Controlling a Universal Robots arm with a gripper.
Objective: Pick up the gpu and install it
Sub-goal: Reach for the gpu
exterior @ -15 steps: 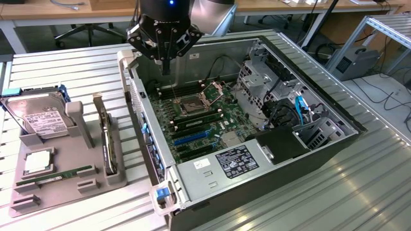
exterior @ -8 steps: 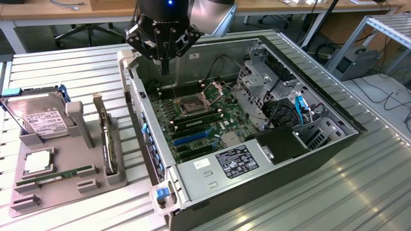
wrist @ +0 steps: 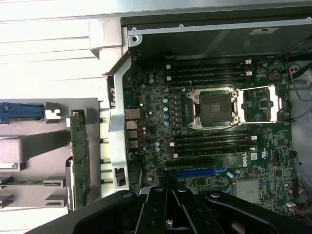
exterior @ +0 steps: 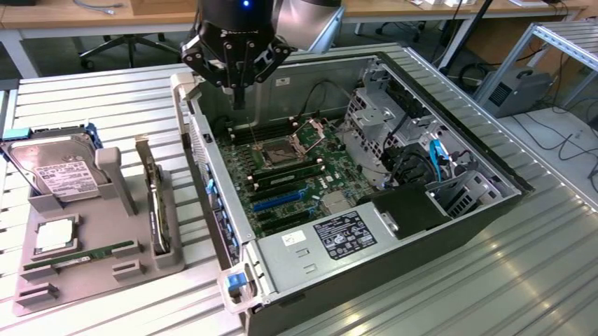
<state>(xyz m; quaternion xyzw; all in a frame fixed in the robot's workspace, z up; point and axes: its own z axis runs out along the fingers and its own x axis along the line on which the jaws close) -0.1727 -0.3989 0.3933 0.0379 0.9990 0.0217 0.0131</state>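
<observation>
Gripper (exterior: 239, 99), upper centre of the exterior view, hung over the computer case (exterior: 393, 269). Its fingers (exterior: 238, 89) were pressed together, holding nothing. The gpu (exterior: 156, 206) stood in the holder (exterior: 105, 175), left.

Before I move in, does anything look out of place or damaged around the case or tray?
Nothing looks damaged or spilled. The gpu stands on edge in the tray. One oddity: the CPU socket is empty, with its retention frame flipped open beside it.

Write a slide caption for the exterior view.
Shut gripper hovers over the open PC case; gpu stands on edge in the gray holder beside it.
</observation>
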